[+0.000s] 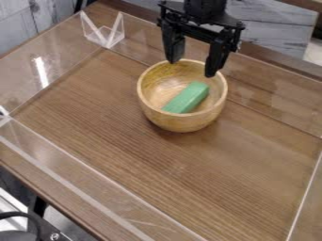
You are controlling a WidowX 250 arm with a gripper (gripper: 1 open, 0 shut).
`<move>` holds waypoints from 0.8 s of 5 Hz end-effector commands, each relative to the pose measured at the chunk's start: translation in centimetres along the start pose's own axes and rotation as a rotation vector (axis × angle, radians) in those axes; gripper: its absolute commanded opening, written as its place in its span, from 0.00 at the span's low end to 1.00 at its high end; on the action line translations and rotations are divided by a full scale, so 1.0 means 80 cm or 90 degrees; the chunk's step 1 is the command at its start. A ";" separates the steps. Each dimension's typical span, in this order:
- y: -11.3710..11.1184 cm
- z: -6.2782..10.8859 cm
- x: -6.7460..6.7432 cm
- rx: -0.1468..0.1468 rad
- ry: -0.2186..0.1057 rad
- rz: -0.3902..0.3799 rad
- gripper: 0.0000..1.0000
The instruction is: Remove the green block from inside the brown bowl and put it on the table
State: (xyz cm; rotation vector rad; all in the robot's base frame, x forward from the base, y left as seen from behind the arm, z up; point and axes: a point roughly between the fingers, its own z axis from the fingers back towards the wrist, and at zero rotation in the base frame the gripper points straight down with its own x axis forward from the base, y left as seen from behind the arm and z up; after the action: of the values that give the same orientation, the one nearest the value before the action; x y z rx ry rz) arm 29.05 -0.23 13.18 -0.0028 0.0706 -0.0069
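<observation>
Green block (190, 97) lies inside the brown bowl (161, 117), leaning on the wall at 3 o'clock; its long axis goes from 1 to 7 o'clock. We see the gripper (190, 58) above the rim at 12 o'clock, jaws wide, holding nothing. Around the bowl the table (189, 179) gives free room up to the acrylic walls (104, 28).

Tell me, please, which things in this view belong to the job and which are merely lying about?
Part of the job:
- green block, lying inside the bowl
- brown bowl
- table
- gripper, open above the bowl's far rim

Just there:
- clear acrylic walls along the table's edges
</observation>
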 end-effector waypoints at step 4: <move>0.019 -0.062 -0.003 0.004 -0.016 -0.036 1.00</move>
State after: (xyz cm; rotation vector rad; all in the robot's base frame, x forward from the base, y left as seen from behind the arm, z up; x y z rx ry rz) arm 27.88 0.81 6.81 -0.0069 0.1041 -0.0736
